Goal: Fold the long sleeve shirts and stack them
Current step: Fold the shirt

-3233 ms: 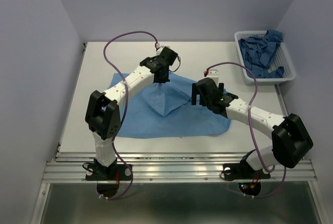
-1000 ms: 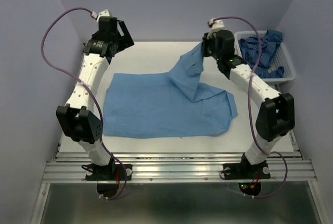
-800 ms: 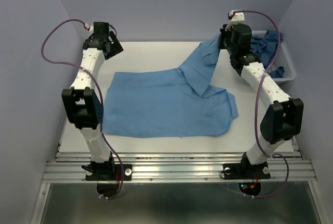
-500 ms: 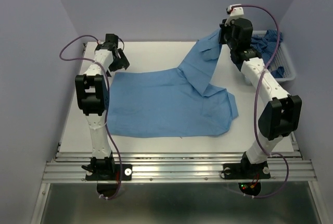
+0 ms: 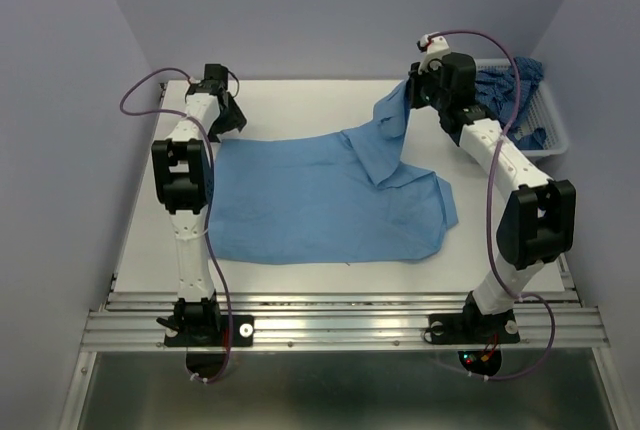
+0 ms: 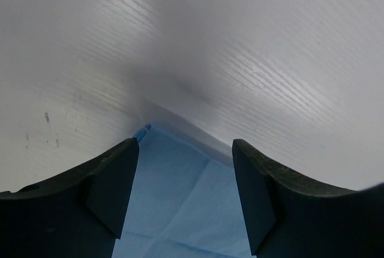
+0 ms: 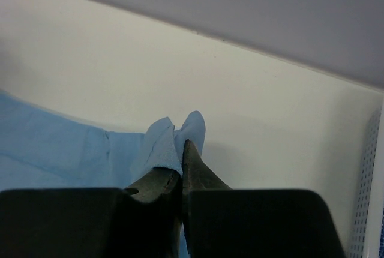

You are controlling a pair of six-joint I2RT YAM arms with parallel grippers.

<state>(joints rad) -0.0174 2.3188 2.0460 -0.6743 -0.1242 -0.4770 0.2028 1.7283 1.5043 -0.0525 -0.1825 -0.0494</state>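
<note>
Since half a second ago the right end effector [image 5: 413, 98] has dipped and come inward, its jaws pinched tight on a fold of the light blue shirt [image 5: 310, 200], holding that part up off the counter [image 5: 290, 100], probably to draw it out flat. The left end effector [image 6: 185, 145] hangs wide open and empty astride the shirt's far-left corner, seemingly ready to take it. The rest lies spread mid-counter.

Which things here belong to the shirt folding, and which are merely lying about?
Job: plain light sky-blue cloth shirt, pinched by right gripper; open left gripper.
Lying about: white plastic mesh basket holding darker patterned blue shirt; white table.
</note>
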